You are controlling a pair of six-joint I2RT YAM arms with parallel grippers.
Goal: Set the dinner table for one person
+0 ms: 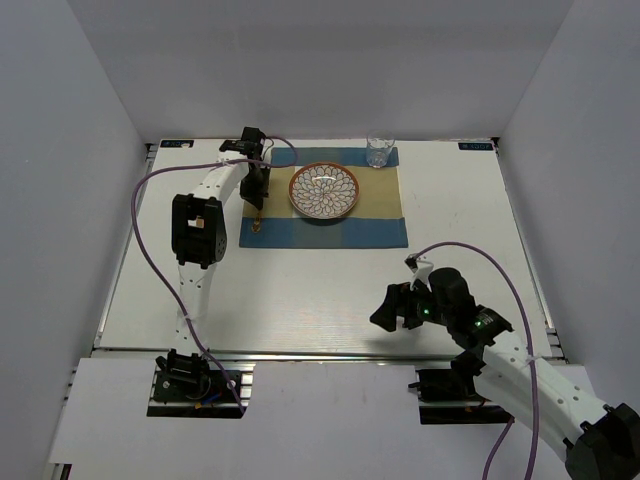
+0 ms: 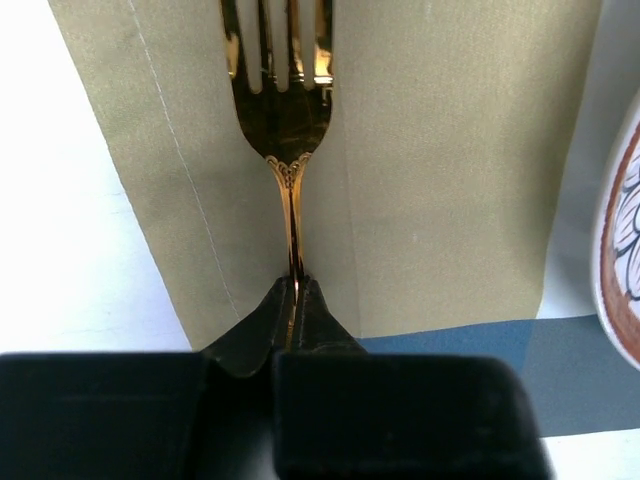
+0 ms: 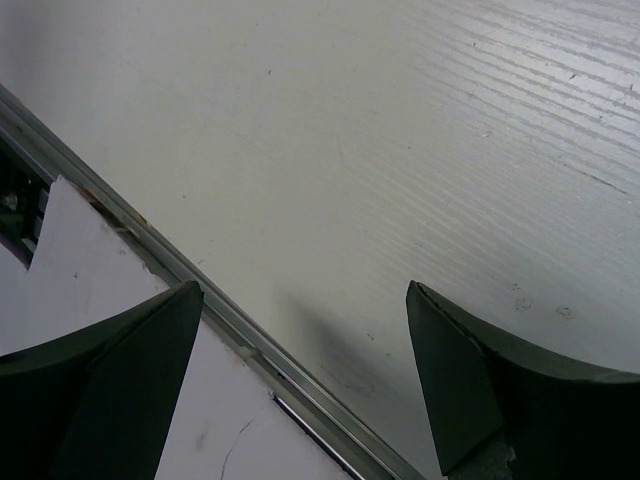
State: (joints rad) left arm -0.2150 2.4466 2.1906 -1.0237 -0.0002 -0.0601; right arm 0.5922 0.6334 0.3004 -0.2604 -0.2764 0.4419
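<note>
On the left, the left gripper (image 2: pixel 295 290) is clamped on the gold fork (image 2: pixel 285 110) by its handle, over the placemat (image 1: pixel 370 228) just left of the plate (image 1: pixel 324 190) (the fork's proper side, I'd say). The glass (image 1: pixel 379 151) stands on the mat's far right corner. The right gripper (image 3: pixel 305 340) hangs spread and empty over the dinner table (image 1: pixel 300 290), near its front rail.

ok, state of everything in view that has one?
left gripper: jaws shut on fork handle
right gripper: jaws open, empty, over near edge of table
fork: held, tines over left side of placemat
plate: upright, empty, centred on placemat
glass: upright, at placemat's far right corner
placemat: flat on table
</note>
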